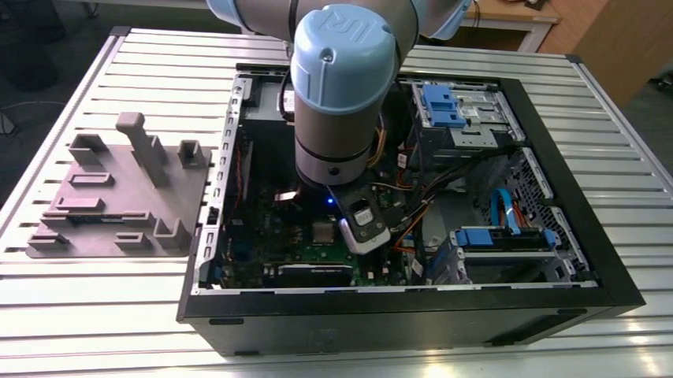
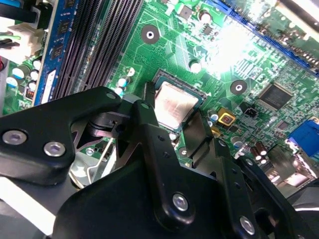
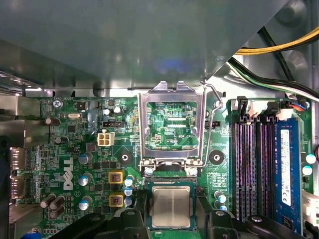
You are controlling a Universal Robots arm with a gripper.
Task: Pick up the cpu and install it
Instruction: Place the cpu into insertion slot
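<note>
First wrist view: the cpu (image 3: 171, 207) lies flat in the socket on the green motherboard (image 3: 75, 149), metal top up. The socket's load frame (image 3: 172, 124) stands hinged open beside it, the board visible through its window, and the retention lever (image 3: 212, 124) is raised alongside.

Second wrist view: the gripper (image 2: 177, 112) sits low over the same chip (image 2: 174, 104), its black fingers (image 2: 149, 134) flanking the socket. They appear spread apart and clear of the chip's edges, though the linkage hides the tips, so contact cannot be ruled out.

Exterior view: the arm (image 1: 336, 102) reaches down into the open computer case (image 1: 589, 260) on the slatted table (image 1: 94, 315).

Assessment: placement looks done, the chip seated square in its recess. Frame and lever are not yet closed.
</note>
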